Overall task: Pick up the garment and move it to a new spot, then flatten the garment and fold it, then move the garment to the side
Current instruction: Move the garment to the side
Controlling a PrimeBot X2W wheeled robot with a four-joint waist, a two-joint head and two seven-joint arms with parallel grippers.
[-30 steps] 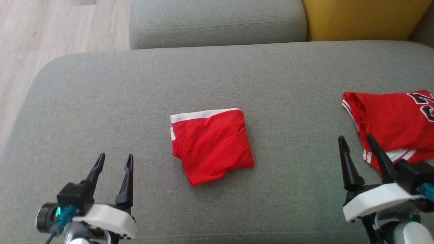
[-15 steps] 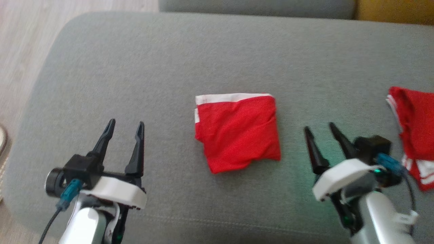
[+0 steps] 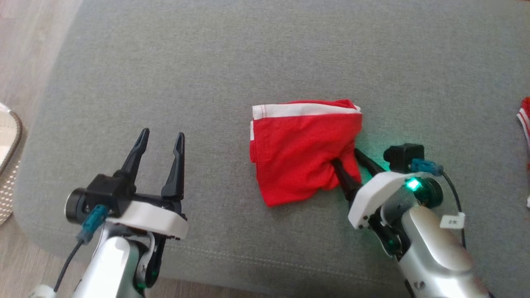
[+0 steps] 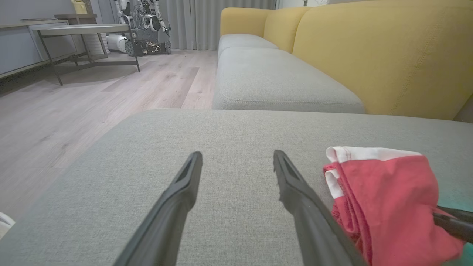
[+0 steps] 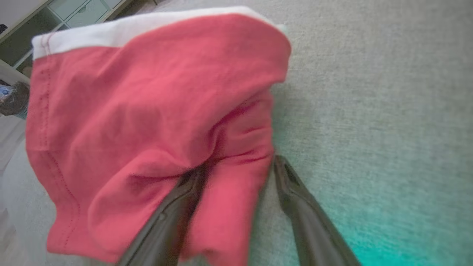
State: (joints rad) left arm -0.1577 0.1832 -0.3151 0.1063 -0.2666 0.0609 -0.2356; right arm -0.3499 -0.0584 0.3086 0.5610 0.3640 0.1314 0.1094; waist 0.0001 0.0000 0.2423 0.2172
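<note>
The right gripper (image 3: 347, 158) has nosed into the folded garment's (image 3: 298, 153) edge, jaws spread like the idle left gripper's (image 3: 162, 134); best to catch every layer before clenching.

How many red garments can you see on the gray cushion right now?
2. One folded red garment lies mid-cushion, the right gripper open around its near right corner. A second red garment just peeks in at the head view's right edge, mostly cut off.
</note>
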